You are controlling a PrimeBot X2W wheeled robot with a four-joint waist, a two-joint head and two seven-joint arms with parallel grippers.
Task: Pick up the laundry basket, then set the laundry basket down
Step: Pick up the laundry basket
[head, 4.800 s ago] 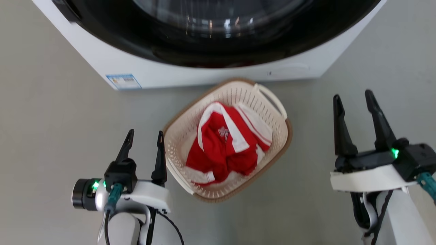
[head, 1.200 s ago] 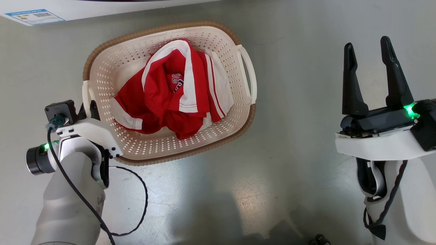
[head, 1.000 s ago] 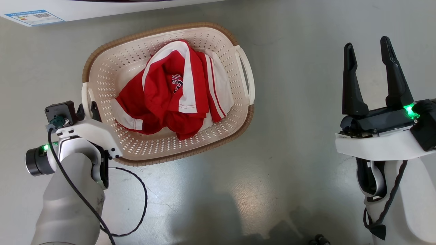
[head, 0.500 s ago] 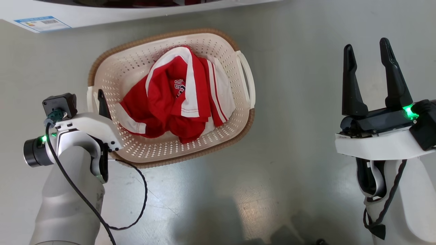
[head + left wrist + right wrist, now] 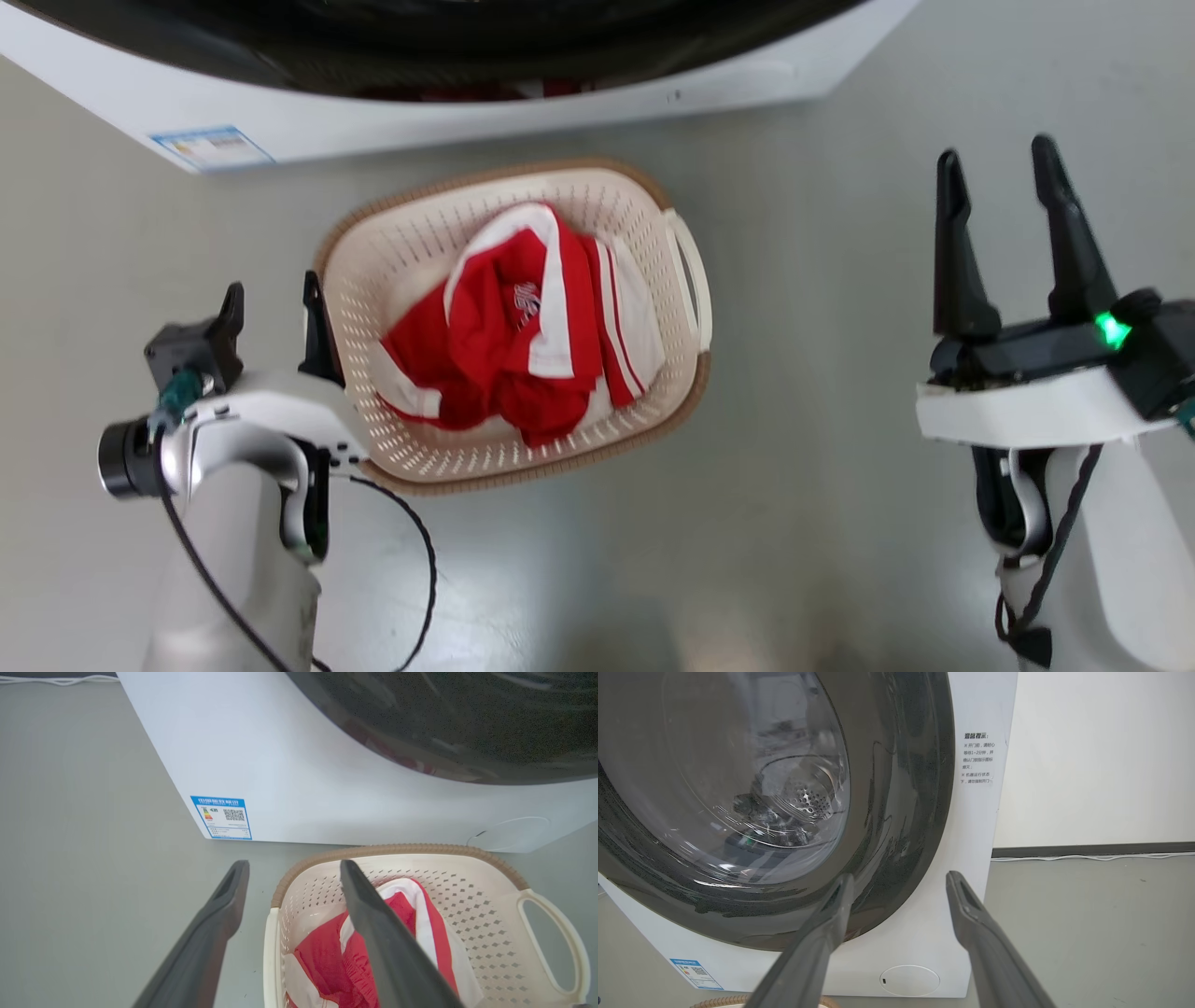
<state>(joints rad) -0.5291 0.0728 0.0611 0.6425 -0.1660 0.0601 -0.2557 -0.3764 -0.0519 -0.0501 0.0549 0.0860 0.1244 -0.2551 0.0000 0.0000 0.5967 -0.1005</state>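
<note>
A cream laundry basket [image 5: 420,261] with a brown rim appears to rest on a grey floor [image 5: 840,485], just in front of a white washing machine [image 5: 467,117]. Its long axis runs roughly left to right across the head view, with a loop handle [image 5: 695,289] at its right end. Inside lies a crumpled red and white shirt [image 5: 513,355]; nothing else can be seen in it.

The left gripper [image 5: 271,285] is much the nearer tool and stands at the basket's left end with its fingers spread. In the left wrist view one finger [image 5: 210,938] is outside the basket and the other [image 5: 383,942] reaches over the inside. The left rim [image 5: 270,952] lies between them, unclamped.

The right gripper [image 5: 994,154] hangs well apart to the right, also spread and holding nothing, and points at the machine's dark door [image 5: 738,812]. Any grasp would most likely come from the left fingers closing on that rim.
</note>
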